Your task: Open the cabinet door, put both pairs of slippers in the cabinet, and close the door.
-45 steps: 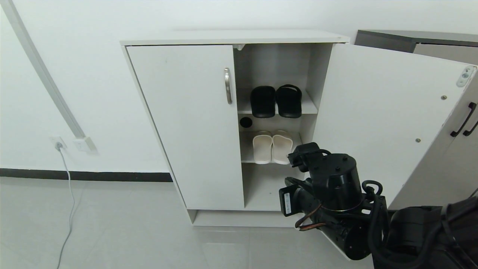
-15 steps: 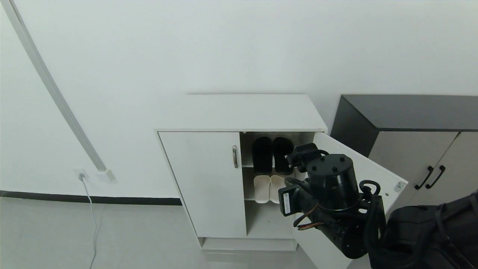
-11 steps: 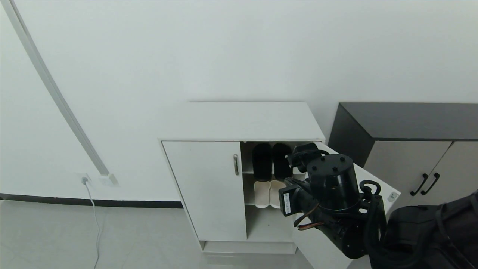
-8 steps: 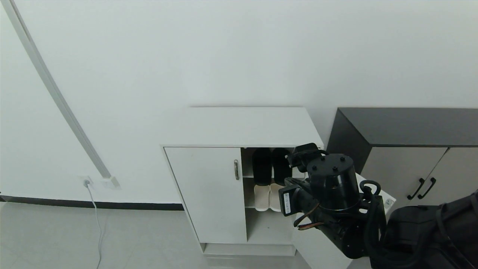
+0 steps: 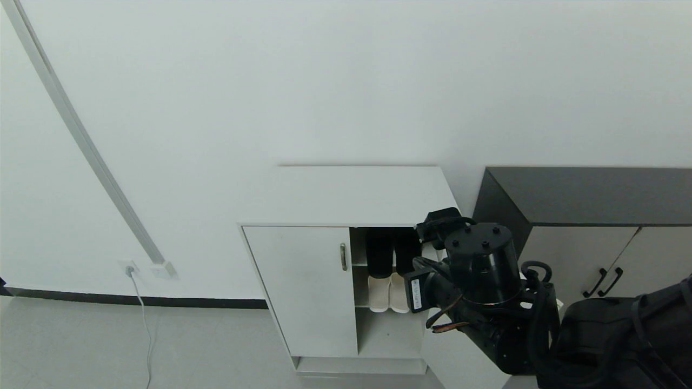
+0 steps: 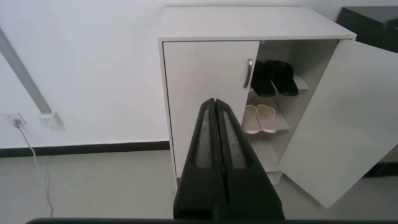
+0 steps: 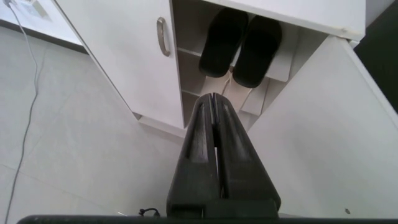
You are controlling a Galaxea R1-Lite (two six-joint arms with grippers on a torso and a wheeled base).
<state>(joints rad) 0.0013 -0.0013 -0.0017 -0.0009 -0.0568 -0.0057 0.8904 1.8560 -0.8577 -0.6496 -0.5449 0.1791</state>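
Inside cabinet (image 6: 249,15): black slippers (image 7: 222,34) above white slippers (image 6: 251,119); right door (image 6: 323,112) wide open.
I see left gripper (image 6: 215,107), right gripper (image 7: 212,99) pinched together.

The right arm (image 5: 481,270) stands on the right of the head view, folded at the elbow, wrist aimed forward. The right gripper (image 7: 213,102) has its two fingers pressed flat together, tips meeting in one seam. The left gripper (image 6: 215,107) matches it — fingers closed tight, side by side, pointing forward.
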